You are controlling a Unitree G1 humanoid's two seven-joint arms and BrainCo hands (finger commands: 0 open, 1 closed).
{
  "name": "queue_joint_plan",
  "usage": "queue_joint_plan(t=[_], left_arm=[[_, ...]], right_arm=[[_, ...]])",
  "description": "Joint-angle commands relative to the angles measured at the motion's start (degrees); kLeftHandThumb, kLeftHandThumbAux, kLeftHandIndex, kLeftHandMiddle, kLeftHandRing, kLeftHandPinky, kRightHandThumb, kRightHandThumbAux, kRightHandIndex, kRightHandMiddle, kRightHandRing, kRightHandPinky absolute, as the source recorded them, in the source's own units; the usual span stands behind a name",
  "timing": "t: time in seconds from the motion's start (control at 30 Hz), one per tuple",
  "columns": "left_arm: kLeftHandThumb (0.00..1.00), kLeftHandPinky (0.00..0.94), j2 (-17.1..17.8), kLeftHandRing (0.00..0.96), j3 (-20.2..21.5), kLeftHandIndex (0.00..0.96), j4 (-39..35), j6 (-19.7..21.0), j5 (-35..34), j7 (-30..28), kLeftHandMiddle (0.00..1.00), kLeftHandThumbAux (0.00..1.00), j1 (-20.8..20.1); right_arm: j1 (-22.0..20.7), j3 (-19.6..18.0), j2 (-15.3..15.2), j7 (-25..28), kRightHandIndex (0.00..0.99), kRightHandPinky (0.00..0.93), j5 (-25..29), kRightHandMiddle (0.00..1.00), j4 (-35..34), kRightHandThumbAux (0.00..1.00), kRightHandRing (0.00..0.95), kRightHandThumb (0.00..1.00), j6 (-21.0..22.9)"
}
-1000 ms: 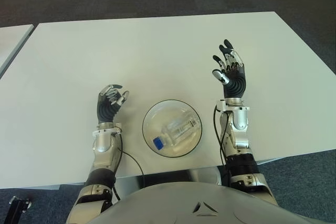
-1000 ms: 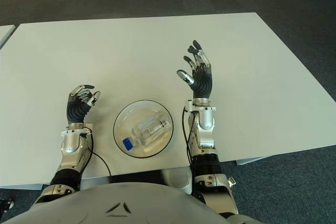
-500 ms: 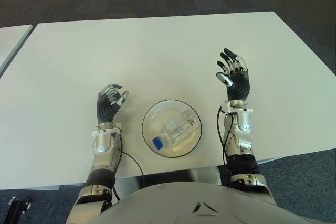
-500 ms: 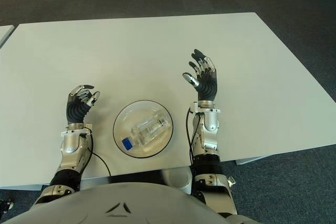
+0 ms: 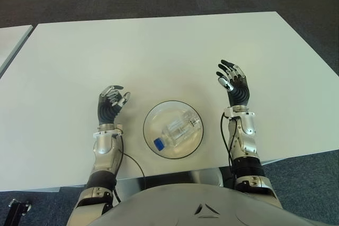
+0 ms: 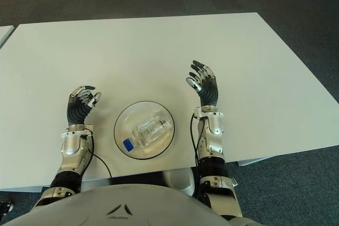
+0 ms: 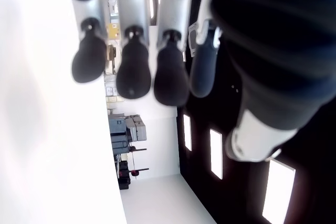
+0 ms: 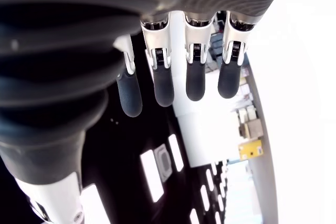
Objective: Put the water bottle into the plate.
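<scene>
White bench carries the plate near its front edge with the water bottle lying on its side inside, so the task looks done, while the right hand and left hand flank it, fingers loose and empty.

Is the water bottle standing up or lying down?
Lying down. The water bottle rests on its side inside the plate, its blue cap pointing toward the robot. Neither hand touches it.

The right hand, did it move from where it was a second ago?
Yes. The right hand has pulled back toward the robot and now shows nearer the plate, empty, fingers spread.
</scene>
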Motion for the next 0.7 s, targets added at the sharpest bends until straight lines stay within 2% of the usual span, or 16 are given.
queue_joint_plan(t=[0.03,0.07,0.13,0.23,0.43,0.7], left_arm=[[0.693,0.717,-0.80,0.742,0.12,0.434,1.27,0.92,0.37,0.38,0.741,0.721,2.02],[0.693,0.716,-0.82,0.742,0.13,0.434,1.30,0.91,0.32,0.33,0.741,0.721,2.00],[0.693,0.715,-0.85,0.740,0.14,0.434,1.34,0.84,0.32,0.30,0.741,0.721,1.98],[0.693,0.718,-0.85,0.740,0.14,0.434,1.39,0.73,0.51,0.44,0.741,0.721,1.95],[0.693,0.713,-0.84,0.739,0.09,0.435,1.06,1.10,1.22,1.19,0.741,0.720,2.06],[0.694,0.713,-0.86,0.739,0.05,0.434,1.07,0.76,0.78,0.70,0.740,0.720,2.08]], right_arm=[[-0.76,-0.39,-0.72,0.13,0.386,0.640,-1.74,0.553,2.54,0.759,0.583,0.599,1.00],[-0.91,-0.38,-0.79,-0.20,0.393,0.661,-2.45,0.577,3.13,0.753,0.607,0.618,0.34],[-1.14,-0.25,-0.79,-1.13,0.415,0.765,-3.94,0.690,4.07,0.739,0.719,0.666,-0.80],[-1.30,-0.06,-0.45,-2.53,0.427,0.819,-5.75,0.755,4.69,0.732,0.781,0.689,-1.62],[-1.23,0.87,-0.24,-5.13,0.435,0.836,-9.29,0.806,5.18,0.729,0.821,0.700,-0.96],[-1.07,2.02,-0.51,-6.38,0.439,0.820,-11.91,0.822,5.21,0.728,0.822,0.700,1.70]])
